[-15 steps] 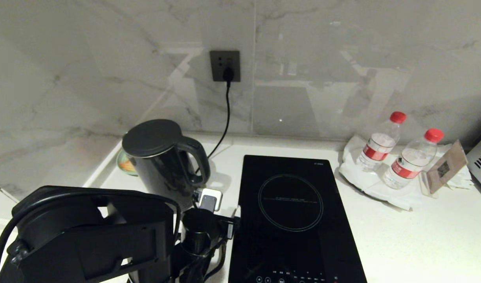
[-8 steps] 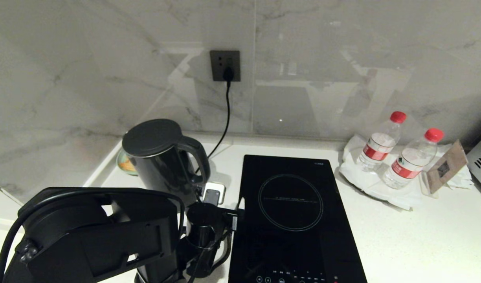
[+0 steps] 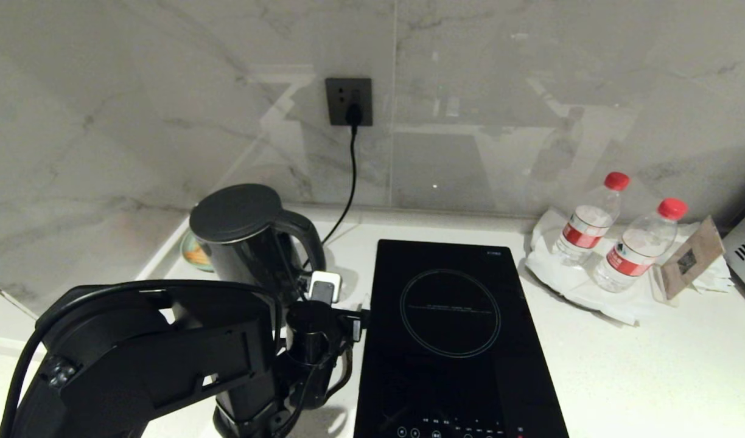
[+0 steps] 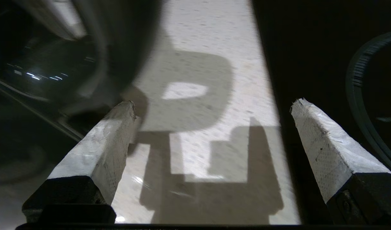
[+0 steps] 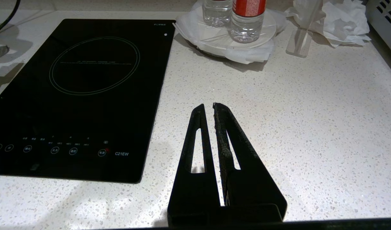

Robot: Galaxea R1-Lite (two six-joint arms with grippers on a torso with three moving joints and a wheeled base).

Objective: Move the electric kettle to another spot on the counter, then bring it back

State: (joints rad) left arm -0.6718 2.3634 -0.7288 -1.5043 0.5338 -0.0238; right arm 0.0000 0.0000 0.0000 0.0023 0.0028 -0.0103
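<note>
Standing kettle: the electric kettle [image 3: 244, 243] is upright at the back left of the counter [image 3: 652, 365], close to the marble wall, lid on, loop handle turned toward the induction hob [image 3: 451, 340].
Kettle in the left wrist view: its glossy black body [image 4: 55, 60] fills one side, blurred, with the handle's shadow cast on the white stone.
Left hand: the left hand [image 4: 211, 105] hangs low over the strip of counter between the kettle and the hob, fingers spread wide with nothing between them; one white-padded finger [image 4: 99, 143] lies just beside the kettle's lower body, and whether it touches cannot be told.
Left arm: its dark bulk [image 3: 153, 359] covers the lower left of the head view.
Right hand: the right hand [image 5: 208, 107] is over bare counter to the right of the hob, its two black fingers pressed together and holding nothing.
Cord: a black cord [image 3: 351, 176] runs from the wall socket [image 3: 348, 101] down behind the kettle.
Bottles: two red-capped water bottles [image 3: 613, 234] stand on a white plate with tissue at the back right, well apart from the kettle.
</note>
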